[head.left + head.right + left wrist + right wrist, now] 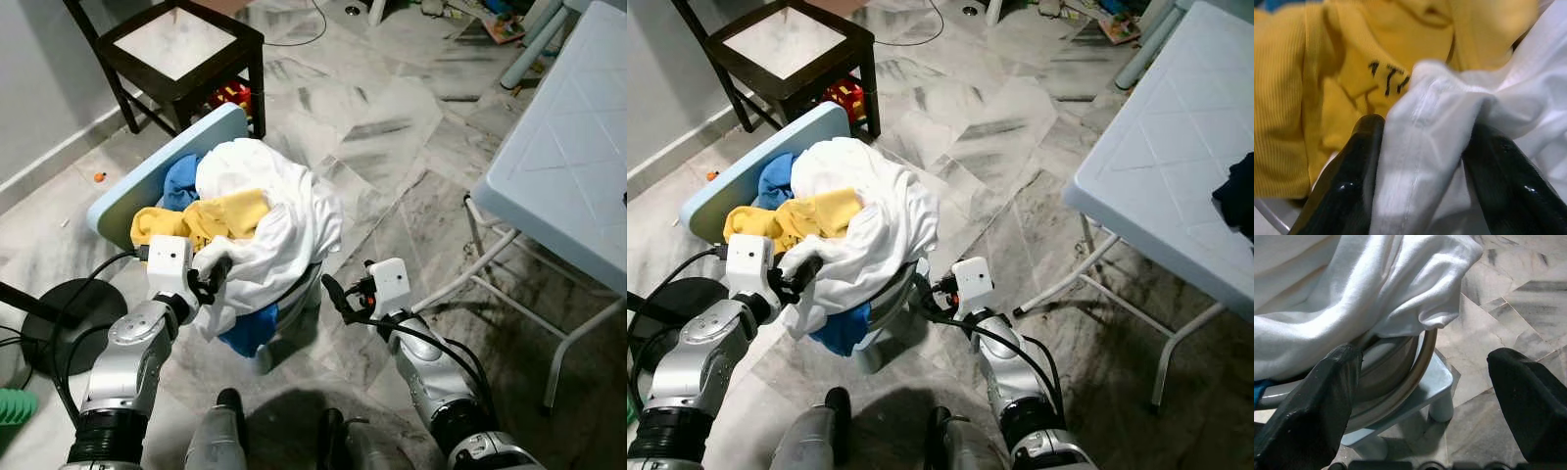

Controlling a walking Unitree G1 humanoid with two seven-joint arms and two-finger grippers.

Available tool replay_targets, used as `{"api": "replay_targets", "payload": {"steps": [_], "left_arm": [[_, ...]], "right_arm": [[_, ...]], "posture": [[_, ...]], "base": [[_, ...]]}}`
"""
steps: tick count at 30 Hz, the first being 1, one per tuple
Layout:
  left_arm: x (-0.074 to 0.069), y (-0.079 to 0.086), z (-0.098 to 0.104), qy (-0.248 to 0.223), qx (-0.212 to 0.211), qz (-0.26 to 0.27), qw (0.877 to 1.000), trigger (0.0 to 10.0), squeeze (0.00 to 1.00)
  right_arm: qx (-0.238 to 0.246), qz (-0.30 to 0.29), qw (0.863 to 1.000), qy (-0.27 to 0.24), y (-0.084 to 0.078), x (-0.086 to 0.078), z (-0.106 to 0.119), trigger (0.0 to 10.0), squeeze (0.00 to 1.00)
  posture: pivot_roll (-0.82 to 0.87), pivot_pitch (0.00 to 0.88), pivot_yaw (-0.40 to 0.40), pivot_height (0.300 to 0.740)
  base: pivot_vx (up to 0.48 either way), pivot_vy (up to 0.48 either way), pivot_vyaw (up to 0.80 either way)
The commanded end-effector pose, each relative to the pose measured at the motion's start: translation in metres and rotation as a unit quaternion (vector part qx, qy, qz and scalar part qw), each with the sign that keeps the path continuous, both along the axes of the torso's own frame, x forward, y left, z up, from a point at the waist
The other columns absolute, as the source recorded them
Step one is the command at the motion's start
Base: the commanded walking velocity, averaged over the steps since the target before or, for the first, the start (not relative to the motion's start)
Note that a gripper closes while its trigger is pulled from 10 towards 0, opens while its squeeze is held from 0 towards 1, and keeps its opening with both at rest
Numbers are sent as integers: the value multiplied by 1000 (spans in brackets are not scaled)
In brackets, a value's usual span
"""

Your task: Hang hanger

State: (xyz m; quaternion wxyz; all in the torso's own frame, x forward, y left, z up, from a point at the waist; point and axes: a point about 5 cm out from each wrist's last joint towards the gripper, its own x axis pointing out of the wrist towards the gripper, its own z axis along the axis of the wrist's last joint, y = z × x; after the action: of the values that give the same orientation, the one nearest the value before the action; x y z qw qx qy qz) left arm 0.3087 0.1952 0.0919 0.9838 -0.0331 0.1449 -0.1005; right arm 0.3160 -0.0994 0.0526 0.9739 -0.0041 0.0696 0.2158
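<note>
Left wrist view has the left claw (1422,161) clenched on a fold of white cloth (1420,147), one black finger (1347,181) on each side of it, with a yellow shirt (1327,73) just behind. From the head camera, that claw (217,274) sits at the near left edge of a heap of laundry: the white cloth (279,211) draped over the top and front, the yellow shirt (211,217) to its left, a blue garment (179,181) behind that, and more blue cloth (250,331) hanging low at the front. The heap fills a basin (1400,377) that rests on a pale blue stool (1425,391) standing on the marble floor (392,127). The right claw (338,294) hovers released just right of the basin, fingers (1317,401) spread wide, the white cloth's hem hanging over the rim ahead of it. A dark chair (186,49) stands beyond the heap, and a white tabletop (568,157) lies to the right. I cannot make out a hanger; whether one lies among the laundry cannot be told.
</note>
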Motion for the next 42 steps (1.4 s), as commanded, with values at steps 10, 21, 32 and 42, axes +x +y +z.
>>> {"api": "replay_targets", "payload": {"steps": [10, 21, 32, 42], "left_arm": [[3, 2, -6, 10, -12, -8, 1000, 0, 0], [3, 0, 3, -43, 19, 4, 999, 0, 0], [-5, -10, 12, -128, 67, 23, 989, 0, 0], [-26, -31, 26, -256, 192, -30, 947, 0, 0]], "right_arm": [[-3, -13, 1000, 16, -5, -6, -9, 10000, 0], [-1, -9, 1000, 14, -4, -4, -7, 10000, 0], [103, 51, 993, -3, 7, -4, 10, 10000, 0], [133, 82, 988, -2, 10, -3, 19, 10000, 0]], "posture": [[200, 263, -93, 740], [210, 264, -101, 740], [216, 263, -108, 740], [217, 266, -115, 740]], "base": [[0, 0, 0], [0, 0, 0], [0, 0, 0], [0, 0, 0]]}}
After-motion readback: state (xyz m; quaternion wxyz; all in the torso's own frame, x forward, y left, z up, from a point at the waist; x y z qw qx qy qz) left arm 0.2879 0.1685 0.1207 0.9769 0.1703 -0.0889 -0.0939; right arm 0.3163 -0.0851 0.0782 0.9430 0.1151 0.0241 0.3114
